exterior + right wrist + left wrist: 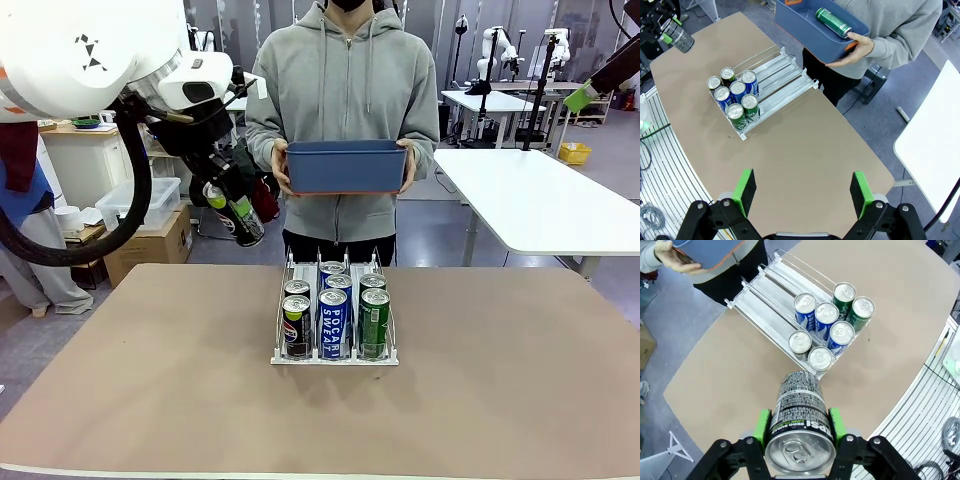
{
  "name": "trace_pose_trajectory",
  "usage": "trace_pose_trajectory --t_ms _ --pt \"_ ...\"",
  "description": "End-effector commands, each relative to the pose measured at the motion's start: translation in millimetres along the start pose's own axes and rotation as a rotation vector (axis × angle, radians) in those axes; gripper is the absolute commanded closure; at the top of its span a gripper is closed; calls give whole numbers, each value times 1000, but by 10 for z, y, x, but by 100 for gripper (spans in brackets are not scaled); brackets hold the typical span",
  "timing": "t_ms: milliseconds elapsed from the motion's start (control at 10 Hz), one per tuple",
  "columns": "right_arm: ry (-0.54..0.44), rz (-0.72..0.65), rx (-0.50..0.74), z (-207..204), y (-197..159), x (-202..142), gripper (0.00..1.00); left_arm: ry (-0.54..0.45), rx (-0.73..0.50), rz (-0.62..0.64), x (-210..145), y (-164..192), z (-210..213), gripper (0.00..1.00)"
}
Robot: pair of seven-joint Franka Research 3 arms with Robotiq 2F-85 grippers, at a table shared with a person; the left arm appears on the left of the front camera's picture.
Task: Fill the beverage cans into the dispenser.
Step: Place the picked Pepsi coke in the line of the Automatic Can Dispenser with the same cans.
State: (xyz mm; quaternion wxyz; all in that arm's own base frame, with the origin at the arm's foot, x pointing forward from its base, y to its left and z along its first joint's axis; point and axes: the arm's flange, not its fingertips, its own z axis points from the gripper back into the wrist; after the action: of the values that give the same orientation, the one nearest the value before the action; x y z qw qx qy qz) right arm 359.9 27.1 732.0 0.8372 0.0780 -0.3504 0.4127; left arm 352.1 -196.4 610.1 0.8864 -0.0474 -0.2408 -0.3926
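Observation:
The dispenser stands mid-table with several beverage cans at its front lip: black, blue and green. My left gripper hangs above the table's far left, shut on a tilted black beverage can. In the left wrist view its green pads clamp that can, with the dispenser beyond. My right gripper is open and empty, high over the table's right side, looking down on the dispenser.
Across the table a person holds a blue bin in both hands at the far edge. A green can lies in the bin. The rear parts of the dispenser lanes are bare. A white table stands far right.

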Motion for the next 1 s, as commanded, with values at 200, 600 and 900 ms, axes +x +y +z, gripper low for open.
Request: trace_pose_trajectory --t_ms 200,600,900 --pt "1 0 0 -6 -1 -2 0 -71 85 -60 -472 -575 -78 42" --pt "1 0 0 -6 -1 -2 0 -51 -34 -258 -665 -855 -649 42" --pt "1 0 0 -6 -1 -2 0 -21 -87 -378 -661 -847 -1076 42"
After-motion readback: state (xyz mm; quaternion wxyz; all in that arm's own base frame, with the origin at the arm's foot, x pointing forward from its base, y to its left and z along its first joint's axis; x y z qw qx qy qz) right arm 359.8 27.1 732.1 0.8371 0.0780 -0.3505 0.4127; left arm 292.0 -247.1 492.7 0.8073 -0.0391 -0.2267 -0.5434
